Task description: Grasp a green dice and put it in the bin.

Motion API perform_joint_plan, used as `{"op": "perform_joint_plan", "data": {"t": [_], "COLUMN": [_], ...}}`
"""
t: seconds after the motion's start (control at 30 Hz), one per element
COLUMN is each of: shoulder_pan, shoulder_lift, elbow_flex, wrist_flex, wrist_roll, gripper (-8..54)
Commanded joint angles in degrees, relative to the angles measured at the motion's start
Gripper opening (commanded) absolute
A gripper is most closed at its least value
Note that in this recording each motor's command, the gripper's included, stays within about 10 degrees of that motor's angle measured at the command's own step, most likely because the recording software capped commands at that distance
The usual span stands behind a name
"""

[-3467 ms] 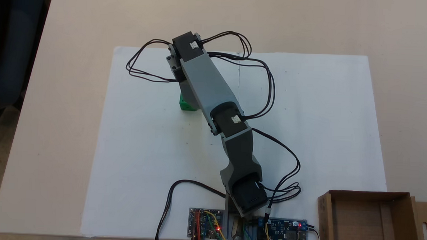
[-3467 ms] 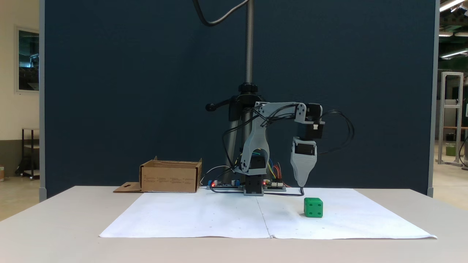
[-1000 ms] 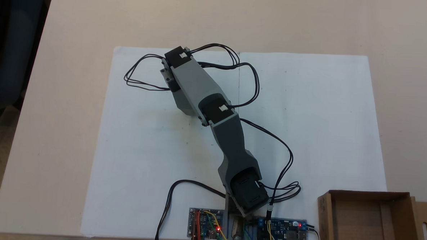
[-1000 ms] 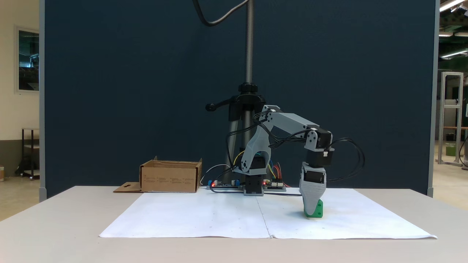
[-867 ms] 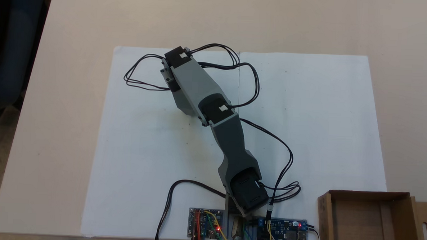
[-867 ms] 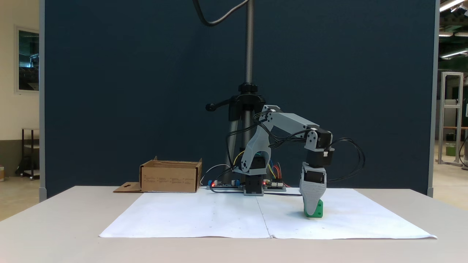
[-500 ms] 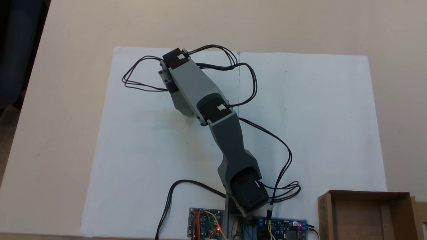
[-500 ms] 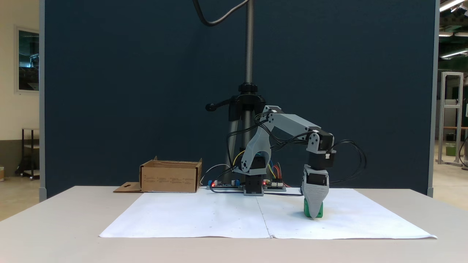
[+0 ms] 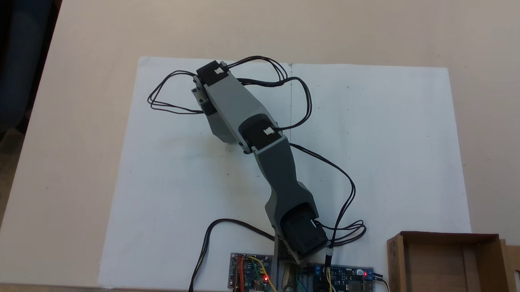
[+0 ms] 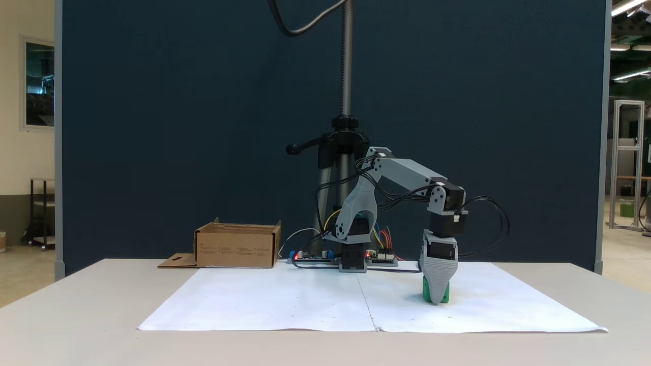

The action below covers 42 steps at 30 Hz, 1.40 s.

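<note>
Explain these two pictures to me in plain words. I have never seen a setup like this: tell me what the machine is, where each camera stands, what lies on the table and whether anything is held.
The machine is a small grey hobby robot arm with a gripper at its end. One fixed view looks straight down on the table; the other looks across it from the front, at table height. On the table lies a white paper sheet, with circuit boards at the arm's base and a brown cardboard box, the bin, beside them. From the front, the gripper points straight down with its tip on a green dice that sits on the paper. The grey jaw covers most of the dice, so whether it is gripped cannot be told. From above, the arm hides the dice.
</note>
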Motion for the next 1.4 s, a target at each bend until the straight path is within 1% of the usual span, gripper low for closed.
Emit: {"op": "perform_joint_plan", "data": {"t": [0.0, 0.1, 0.17, 0.2, 0.3, 0.4, 0.43, 0.67, 0.87, 1.0, 1.37], "shoulder_pan": [-0.88, -0.97, -1.05, -1.14, -1.32, -1.23, -1.14, 1.76, 14.94, 28.74, 63.81], "shoulder_lift": [1.23, 1.23, 1.14, 1.23, 1.23, 1.32, 1.32, 1.67, 9.49, 14.59, 25.22], "elbow_flex": [-0.62, -0.62, -0.62, -0.62, -0.44, -0.53, -0.53, -0.53, -0.44, -0.44, -0.09], "wrist_flex": [-1.49, -1.58, -1.49, -1.49, -1.49, -1.49, -1.49, -2.72, -4.04, -7.29, -9.23], "wrist_roll": [4.75, 4.75, 4.75, 4.75, 4.75, 4.83, 4.83, 4.83, 3.60, -1.93, -24.50], "gripper": [35.5, 33.3, 33.2, 31.4, 20.7, 13.3, 12.0, 12.0, 12.0, 12.0, 12.0]}}
